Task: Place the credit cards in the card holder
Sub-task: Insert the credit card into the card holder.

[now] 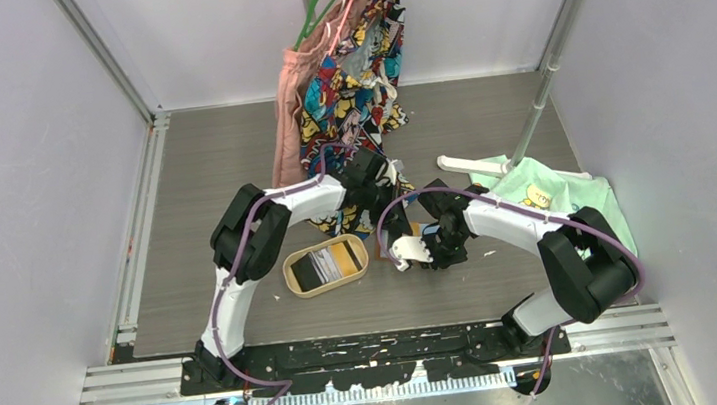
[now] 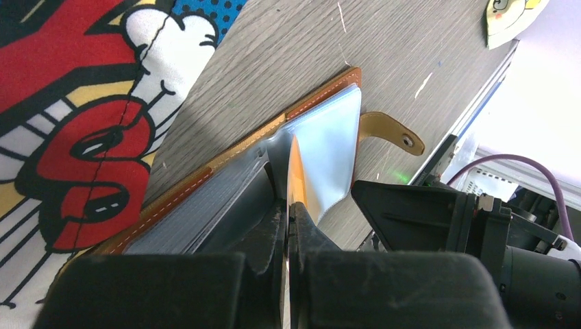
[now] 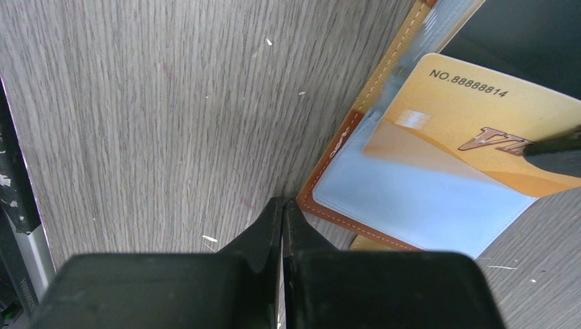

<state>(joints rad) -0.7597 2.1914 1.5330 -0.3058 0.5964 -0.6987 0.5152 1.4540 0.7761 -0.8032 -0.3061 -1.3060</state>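
Left wrist view is showing the left gripper (image 2: 290, 205) clamping a gold card (image 2: 295, 168), one of the credit cards, seen edge-on as a thin orange line rising from between the closed fingers. Straight ahead of those fingers the card holder (image 2: 240, 147) is lying open on the table (image 2: 384, 48), its clear sleeves fanning upward and its snap strap (image 2: 392, 130) sticking out to the side. In the right wrist view the same gold card (image 3: 473, 123) is lying flat-faced over a clear sleeve of the card holder (image 3: 329, 161). Its long axis is running slantwise, and its free short end is pointing toward the stitched tan border. Whether that end is already sitting inside a pocket cannot be told, since the plastic is blurring it. The right gripper (image 3: 282, 205) is shut with nothing between its fingers, its tips resting at the holder's near corner, seemingly pinning the leather down. So the left arm is the one carrying the card, and the coming push is likely to be along the card's length, away from the left fingers and deeper into the sleeve. The top view is showing both wrists crowding together over the holder, while the other cards (image 1: 326, 264) are waiting in the oval tray (image 1: 291, 273) just beside them.
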